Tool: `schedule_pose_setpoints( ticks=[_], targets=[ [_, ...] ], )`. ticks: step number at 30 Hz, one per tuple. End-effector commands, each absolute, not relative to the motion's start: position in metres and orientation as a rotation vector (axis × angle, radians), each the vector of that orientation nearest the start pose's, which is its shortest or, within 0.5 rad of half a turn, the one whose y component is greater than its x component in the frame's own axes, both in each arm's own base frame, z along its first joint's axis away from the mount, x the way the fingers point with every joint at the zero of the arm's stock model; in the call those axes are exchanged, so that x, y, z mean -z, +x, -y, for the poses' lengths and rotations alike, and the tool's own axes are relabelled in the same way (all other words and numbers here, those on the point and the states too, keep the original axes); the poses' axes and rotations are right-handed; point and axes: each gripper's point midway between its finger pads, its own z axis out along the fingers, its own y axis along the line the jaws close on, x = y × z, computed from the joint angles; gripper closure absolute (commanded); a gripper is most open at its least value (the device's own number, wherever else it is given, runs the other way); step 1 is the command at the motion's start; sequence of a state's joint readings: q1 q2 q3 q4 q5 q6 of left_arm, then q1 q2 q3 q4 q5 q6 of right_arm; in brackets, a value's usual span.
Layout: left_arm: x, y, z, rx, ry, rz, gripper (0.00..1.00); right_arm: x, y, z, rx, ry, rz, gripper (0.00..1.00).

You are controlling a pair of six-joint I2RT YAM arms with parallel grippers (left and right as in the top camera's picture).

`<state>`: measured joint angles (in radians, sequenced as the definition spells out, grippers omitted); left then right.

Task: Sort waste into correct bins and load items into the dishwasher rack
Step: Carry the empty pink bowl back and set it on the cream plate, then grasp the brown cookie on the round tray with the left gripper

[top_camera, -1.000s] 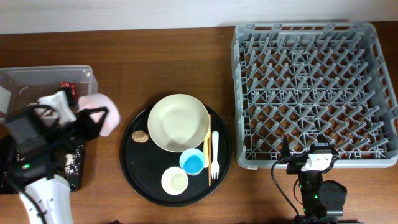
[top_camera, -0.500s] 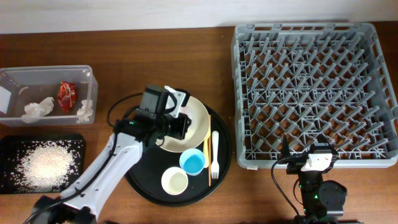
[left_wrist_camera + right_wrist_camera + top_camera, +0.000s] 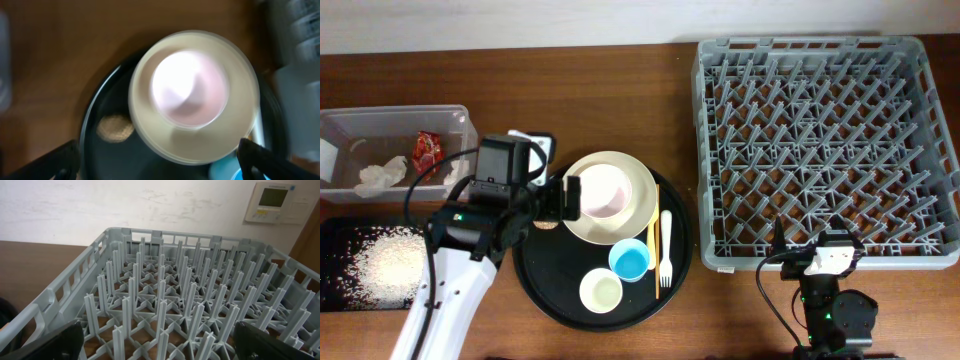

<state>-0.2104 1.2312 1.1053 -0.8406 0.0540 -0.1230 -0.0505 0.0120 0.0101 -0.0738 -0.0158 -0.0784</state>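
— What is everything standing on?

— A brown wooden table (image 3: 620, 90), with the grain running from left to right.

— And what sits straight on the wood?

— Four things. At the far left there is a clear tub (image 3: 395, 112). Just in front of it, towards the near edge, lies a shallow black rectangular tray (image 3: 340, 235), cut off by the left border.

— In the middle?

— A round black tray (image 3: 555, 290), standing apart from the tub, with a strip of bare wood between them.

— And on the right?

— A big square grey rack (image 3: 810, 42). Its near left corner comes just beside the round tray's rim. I cannot tell whether the two touch.
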Motion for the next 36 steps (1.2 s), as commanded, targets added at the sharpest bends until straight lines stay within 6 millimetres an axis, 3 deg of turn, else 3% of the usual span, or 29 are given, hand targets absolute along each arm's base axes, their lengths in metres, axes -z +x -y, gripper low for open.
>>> schedule_pose_setpoints(
  ticks=[1,2,9,10,11,15,19,20,24,26,36],
  targets=[
    [-0.178,0.307,0.057,0.087,0.074,-2.59,0.27,-0.155,0.246,0.009,0.081,-0.033,-1.651,0.02],
    [-0.173,0.304,0.056,0.09,0.047,-2.608,0.39,-0.155,0.246,0.009,0.082,-0.033,-1.651,0.01],
    [-0.138,0.29,0.03,0.015,-0.276,-2.686,0.49,-0.155,0.246,0.009,0.082,-0.033,-1.651,0.02],
    [-0.136,0.291,0.029,0.012,-0.284,-2.693,0.34,-0.155,0.246,0.009,0.082,-0.033,-1.651,0.02],
    [-0.132,0.293,0.029,0.007,-0.283,-2.7,0.01,-0.155,0.246,0.009,0.082,-0.033,-1.651,0.02],
    [-0.111,0.3,0.03,-0.011,-0.285,-2.753,0.01,-0.155,0.246,0.009,0.081,-0.033,-1.651,0.02],
    [-0.084,0.305,0.024,-0.031,-0.411,-2.812,0.37,-0.155,0.246,0.009,0.081,-0.033,-1.651,0.02],
    [-0.082,0.305,0.02,-0.03,-0.456,-2.812,0.41,-0.155,0.246,0.009,0.082,-0.033,-1.651,0.02],
    [-0.079,0.304,0.019,0.053,-0.51,-2.825,0.43,-0.155,0.246,0.009,0.081,-0.033,-1.651,0.02],
    [-0.077,0.305,0.023,0.09,-0.505,-2.823,0.55,-0.155,0.246,0.009,0.081,-0.033,-1.651,0.02],
    [-0.049,0.309,0.03,0.139,-0.502,-2.849,0.62,-0.155,0.246,0.009,0.082,-0.033,-1.651,0.02]
  ],
)
